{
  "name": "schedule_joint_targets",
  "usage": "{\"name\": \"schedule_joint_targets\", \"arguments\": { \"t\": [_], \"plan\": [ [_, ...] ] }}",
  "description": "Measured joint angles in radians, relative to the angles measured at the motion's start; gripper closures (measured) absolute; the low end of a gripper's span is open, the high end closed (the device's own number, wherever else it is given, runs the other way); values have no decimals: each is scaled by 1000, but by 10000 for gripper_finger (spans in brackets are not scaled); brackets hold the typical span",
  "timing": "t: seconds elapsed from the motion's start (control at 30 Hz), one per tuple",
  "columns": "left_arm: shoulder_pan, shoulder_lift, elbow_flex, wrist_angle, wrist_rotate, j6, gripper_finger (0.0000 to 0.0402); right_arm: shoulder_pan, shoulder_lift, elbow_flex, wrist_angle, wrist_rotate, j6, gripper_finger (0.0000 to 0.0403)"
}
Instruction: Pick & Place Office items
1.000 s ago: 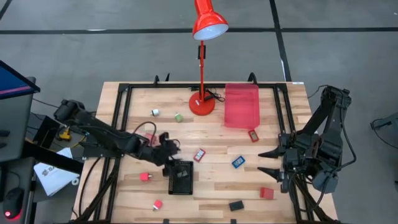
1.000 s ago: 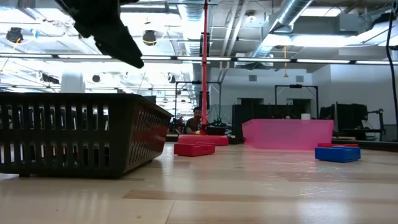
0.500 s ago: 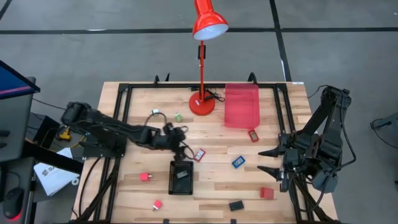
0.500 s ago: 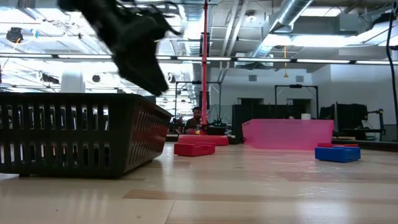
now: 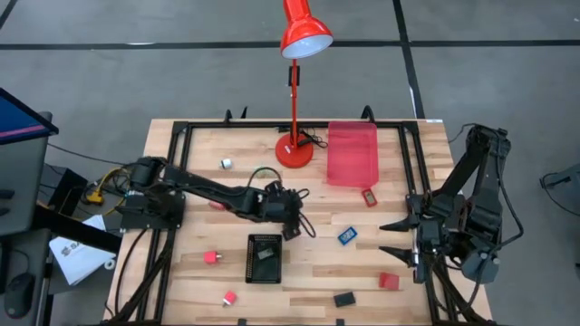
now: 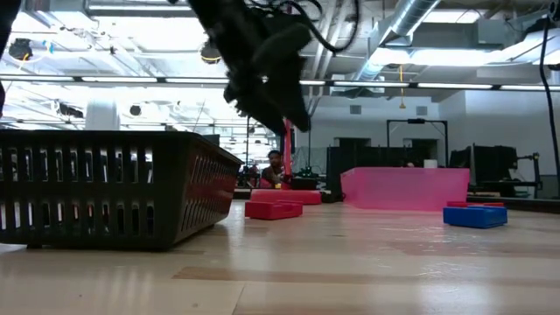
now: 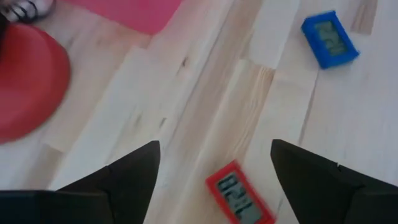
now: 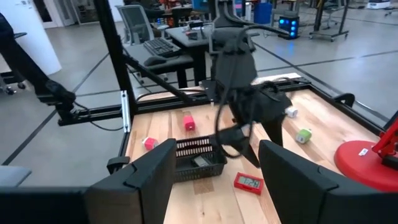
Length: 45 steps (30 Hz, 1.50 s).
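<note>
Small office items lie scattered on the wooden table. My left gripper (image 5: 292, 225) hovers open above a red piece with a display (image 7: 239, 198), its fingers on either side of it and clear of it; in the right wrist view the same red piece (image 8: 250, 182) lies flat below the fingers. A blue piece (image 5: 347, 235) lies just to the right. My right gripper (image 5: 397, 237) waits open at the table's right side, above the surface, holding nothing.
A black mesh basket (image 5: 264, 258) with a dark piece inside stands near the left gripper. At the back stand a red lamp's base (image 5: 294, 151) and a translucent red tray (image 5: 352, 154). More pieces: pink (image 5: 210, 257), pink (image 5: 229, 297), black (image 5: 343, 298), red (image 5: 388, 281), red (image 5: 369, 196), white (image 5: 226, 163).
My left arm has stretched out, and its gripper has swung from beside the basket's far left corner toward the table's right edge, ending over the red piece with the display. The right arm has kept still.
</note>
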Motion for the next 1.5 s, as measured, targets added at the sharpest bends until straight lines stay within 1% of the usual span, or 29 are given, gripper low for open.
{"name": "schedule_joint_targets", "arguments": {
  "t": [0.17, 0.27, 0.37, 0.5, 0.6, 0.77, 0.9, 1.07, 1.27, 1.43, 1.5],
  "plan": [
    [27, 97, 113, -138, 2, -66, 82, 23, 0, 0, 0, 2, -5, 180],
    [47, 120, 154, -202, 30, -102, 75, 38, 0, 0, 1, 2, -1, 180],
    [72, 120, 167, -232, 112, -127, 65, 56, 0, 0, 4, 0, 8, 180],
    [113, 113, 167, -264, 265, -189, 54, 76, 0, 0, 1, -1, 26, 180],
    [134, 113, 167, -294, 322, -214, 49, 91, 1, 0, 1, -1, 29, 180],
    [143, 121, 168, -281, 333, -235, 48, 110, 1, 0, -1, 1, 29, 180],
    [119, 167, 168, -251, 357, -256, 48, 114, 1, 0, -8, 1, 29, 180],
    [93, 221, 167, -245, 358, -260, 48, 115, 2, 0, -11, -2, 21, 180],
    [82, 259, 167, -226, 355, -283, 48, 115, 2, 0, -27, -26, 21, 180],
    [82, 259, 168, -206, 325, -307, 49, 120, 2, -2, -32, -31, 21, 180],
    [83, 259, 168, -188, 321, -308, 56, 129, 2, -2, -31, -31, 21, 180]
  ]
}}
